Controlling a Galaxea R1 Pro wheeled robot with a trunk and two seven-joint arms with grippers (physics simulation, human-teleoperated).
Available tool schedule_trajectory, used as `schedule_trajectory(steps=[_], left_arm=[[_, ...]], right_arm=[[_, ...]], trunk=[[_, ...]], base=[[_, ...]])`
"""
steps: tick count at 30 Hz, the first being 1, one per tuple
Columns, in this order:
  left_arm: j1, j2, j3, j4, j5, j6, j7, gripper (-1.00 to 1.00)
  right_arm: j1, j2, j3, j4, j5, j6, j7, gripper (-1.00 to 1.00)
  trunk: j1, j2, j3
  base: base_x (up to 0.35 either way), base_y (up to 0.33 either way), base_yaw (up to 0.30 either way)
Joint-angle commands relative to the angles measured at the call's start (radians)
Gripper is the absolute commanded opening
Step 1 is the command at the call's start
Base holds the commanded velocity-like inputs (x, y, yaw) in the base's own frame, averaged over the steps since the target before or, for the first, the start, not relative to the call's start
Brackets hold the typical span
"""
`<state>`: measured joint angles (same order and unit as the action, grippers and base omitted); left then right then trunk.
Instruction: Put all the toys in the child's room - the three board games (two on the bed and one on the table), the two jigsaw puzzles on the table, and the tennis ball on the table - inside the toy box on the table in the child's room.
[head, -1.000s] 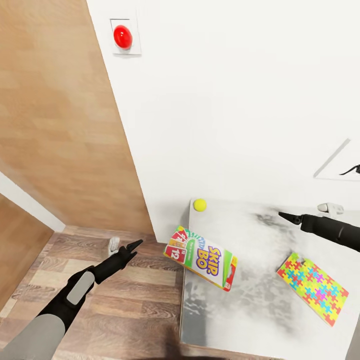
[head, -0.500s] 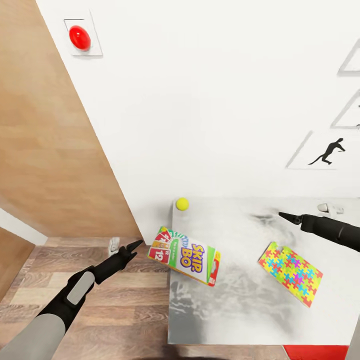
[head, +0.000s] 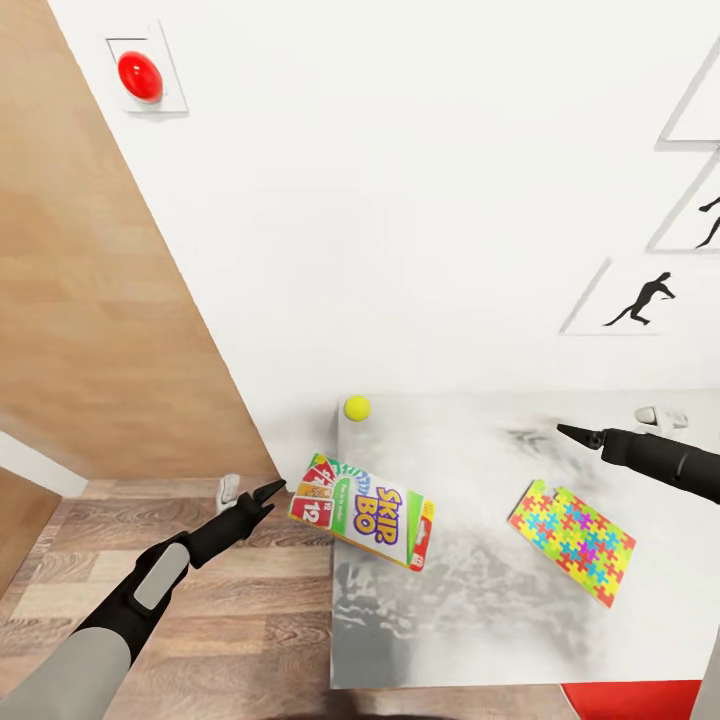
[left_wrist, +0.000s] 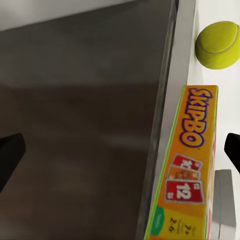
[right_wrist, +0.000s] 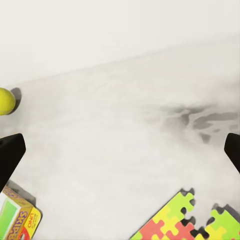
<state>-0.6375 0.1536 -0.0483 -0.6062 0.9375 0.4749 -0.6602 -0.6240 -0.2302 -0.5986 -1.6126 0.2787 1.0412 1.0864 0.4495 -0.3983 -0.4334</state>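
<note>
One flat yellow-green-red Skip-Bo game box (head: 362, 511) overhangs the pale grey table (head: 480, 640) edge, just beside the left gripper (head: 268, 490), jaws apart, empty. Right gripper (head: 572, 432) hovers spread above the tabletop, near the multicoloured jigsaw sheet (head: 571, 541); small yellow-green ball (head: 357, 407) at the far corner.

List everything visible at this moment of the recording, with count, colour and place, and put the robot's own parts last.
Table: one, pale grey top, against the white wall.
Tennis ball: one, yellow-green, at the table's back corner by the wall.
Board game: one, yellow-green-red "Skip-Bo" box, lying flat and overhanging the table's edge.
Jigsaw puzzle: one, multicoloured sheet, flat on the table.
Wall button: one, red, high on the wall.
Sports pictures: black silhouettes on the wall.
Wardrobe door: wood panel beside the wall.
Floor: wood plank.
Left gripper: black, beside the board game's overhanging end, over the floor.
Right gripper: black, above the table.
</note>
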Motion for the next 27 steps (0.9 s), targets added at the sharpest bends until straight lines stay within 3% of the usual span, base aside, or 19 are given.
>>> schedule_trajectory(steps=[1, 27], left_arm=[[-0.001, 0.001, -0.004, 0.0, 0.01, 0.006, 0.001, 1.0], [0.0, -0.029, -0.006, -0.001, 0.011, 0.005, -0.005, 1.0]], right_arm=[[-0.001, 0.0, -0.001, -0.001, 0.01, 0.006, 0.01, 1.0], [-0.001, 0.001, 0.0, -0.001, 0.01, 0.006, 0.009, 1.0]], trunk=[[0.001, -0.002, -0.002], [0.001, -0.002, -0.002]], base=[[0.0, 0.0, -0.019], [0.0, 0.0, -0.004]])
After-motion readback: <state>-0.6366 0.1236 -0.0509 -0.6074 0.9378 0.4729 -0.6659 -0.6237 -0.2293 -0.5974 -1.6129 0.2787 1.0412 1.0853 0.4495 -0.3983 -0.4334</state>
